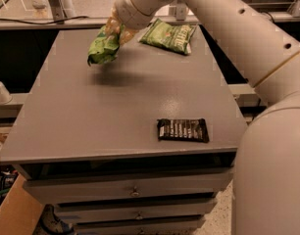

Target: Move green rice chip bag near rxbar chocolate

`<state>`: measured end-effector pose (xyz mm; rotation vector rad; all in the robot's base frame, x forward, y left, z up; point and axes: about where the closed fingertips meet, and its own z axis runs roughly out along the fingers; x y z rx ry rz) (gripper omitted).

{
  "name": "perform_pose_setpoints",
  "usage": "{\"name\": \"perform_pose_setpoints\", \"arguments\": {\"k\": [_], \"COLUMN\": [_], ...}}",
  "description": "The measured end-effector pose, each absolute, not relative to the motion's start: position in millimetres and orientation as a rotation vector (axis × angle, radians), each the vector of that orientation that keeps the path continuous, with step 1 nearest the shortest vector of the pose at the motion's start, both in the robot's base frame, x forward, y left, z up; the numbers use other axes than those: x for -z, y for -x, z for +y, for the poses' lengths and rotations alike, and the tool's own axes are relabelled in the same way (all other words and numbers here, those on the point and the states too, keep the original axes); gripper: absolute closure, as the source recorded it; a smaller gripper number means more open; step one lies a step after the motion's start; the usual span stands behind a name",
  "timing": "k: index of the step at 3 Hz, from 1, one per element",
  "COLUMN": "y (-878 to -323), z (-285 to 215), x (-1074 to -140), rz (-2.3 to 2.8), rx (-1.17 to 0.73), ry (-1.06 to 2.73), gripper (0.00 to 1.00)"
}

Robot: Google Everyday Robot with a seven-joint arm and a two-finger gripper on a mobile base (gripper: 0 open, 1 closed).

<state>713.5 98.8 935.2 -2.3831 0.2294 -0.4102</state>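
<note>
Camera view: the claw (112, 27), clenched on the top of the green rice chip bag (103, 47), hangs it above the tabletop's (91, 121) far left, well apart from the rxbar chocolate (183, 129) near the front edge. A pinch on glossy film could slip, dropping the bag short.

Perhaps a lab, drawer cabinet (115, 111), claw (112, 29) above

Smooth off-white tubular arm (228, 28) w/ small dark holes, thin seam at a joint; yellowish claw (112, 27) pinched on green rice chip bag (103, 48) top.
</note>
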Motion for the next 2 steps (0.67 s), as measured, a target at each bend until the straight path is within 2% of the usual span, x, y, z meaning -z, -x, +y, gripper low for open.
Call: {"name": "perform_pose_setpoints", "arguments": {"k": [2], "y": [-681], "z": [35], "x": [-928], "rz": [0.122], "rx": [0.309], "ry": [2.360], "gripper": [1.00]}}
